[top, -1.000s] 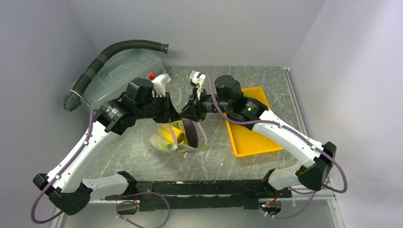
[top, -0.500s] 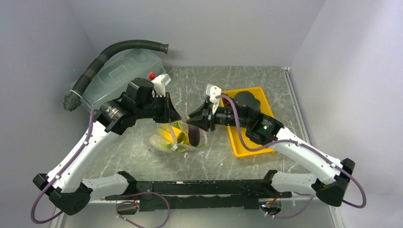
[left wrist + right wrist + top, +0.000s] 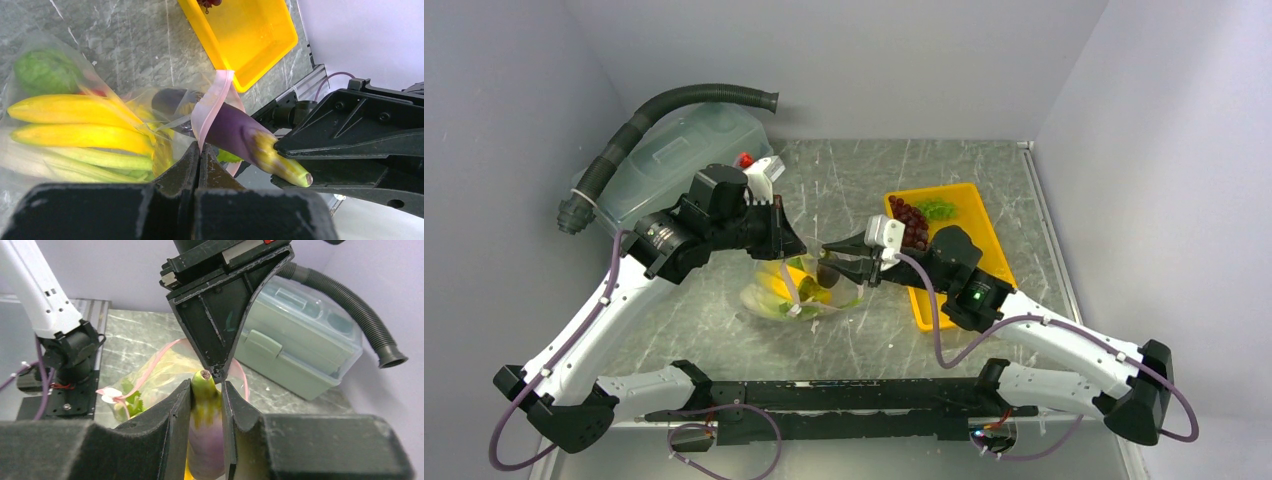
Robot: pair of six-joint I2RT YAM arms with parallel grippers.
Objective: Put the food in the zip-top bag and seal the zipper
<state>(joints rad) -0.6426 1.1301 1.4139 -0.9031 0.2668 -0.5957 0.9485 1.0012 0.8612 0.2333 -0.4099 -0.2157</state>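
Top external: left arm (image 3: 599, 305) bent over the bag (image 3: 764, 300), left gripper (image 3: 199, 151) pinched tight on the pink zipper strip (image 3: 214, 100). Right arm (image 3: 1049, 330) stretched over the edge of the yellow tray (image 3: 959, 305). Right gripper (image 3: 206, 390) clamps the eggplant (image 3: 234, 131) by its stem end, purple end inside the bag mouth beside the bananas (image 3: 70, 111).

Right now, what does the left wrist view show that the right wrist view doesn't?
Left wrist only: yellow tray, plus the round green vegetable and celery inside the zip-top bag. Right wrist only: lidded tub and black hose. Both: left hand pinching the zipper, and right hand gripping the eggplant at the bag's mouth.
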